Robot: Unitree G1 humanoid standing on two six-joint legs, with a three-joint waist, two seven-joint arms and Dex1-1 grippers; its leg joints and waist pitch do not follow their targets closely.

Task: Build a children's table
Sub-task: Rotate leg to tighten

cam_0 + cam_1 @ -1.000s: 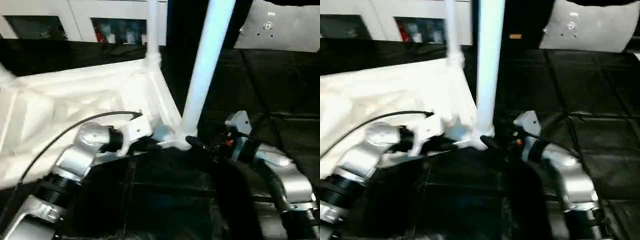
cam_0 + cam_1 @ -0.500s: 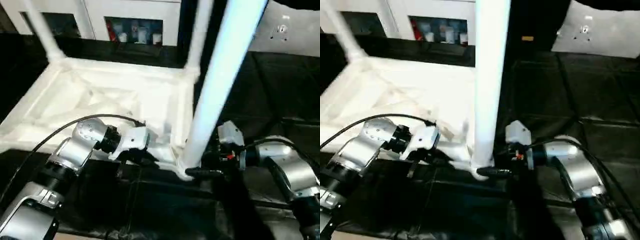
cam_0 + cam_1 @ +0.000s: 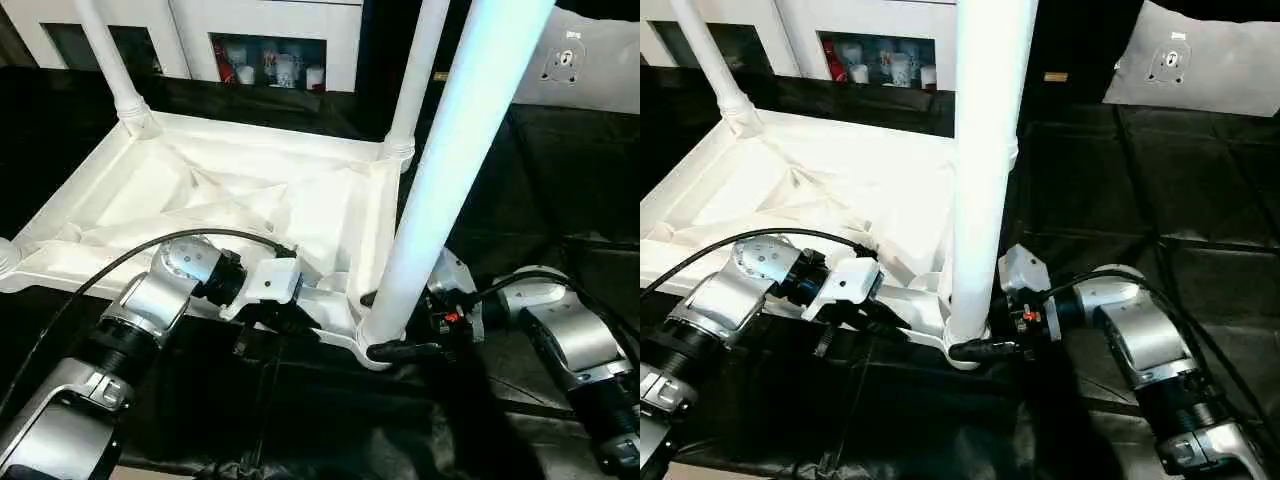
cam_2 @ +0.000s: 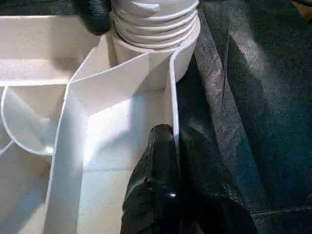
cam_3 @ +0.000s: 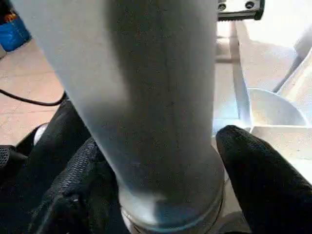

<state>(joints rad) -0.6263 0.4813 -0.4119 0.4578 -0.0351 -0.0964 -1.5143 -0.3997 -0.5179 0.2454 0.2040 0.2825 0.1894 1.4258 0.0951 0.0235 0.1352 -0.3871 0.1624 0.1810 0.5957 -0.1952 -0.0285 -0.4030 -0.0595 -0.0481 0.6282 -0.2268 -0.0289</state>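
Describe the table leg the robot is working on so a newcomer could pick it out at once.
Find the upturned white table top on the black floor covering. Three white legs show standing from its corners. The one meant is the near-corner leg, nearest the robot: it alone has the right gripper with black fingers either side of its base.

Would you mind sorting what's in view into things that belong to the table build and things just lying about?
Job in hand:
- table top
- near leg
- two far legs
- left hand
- right hand

Lying about:
- white cabinet
- white pad
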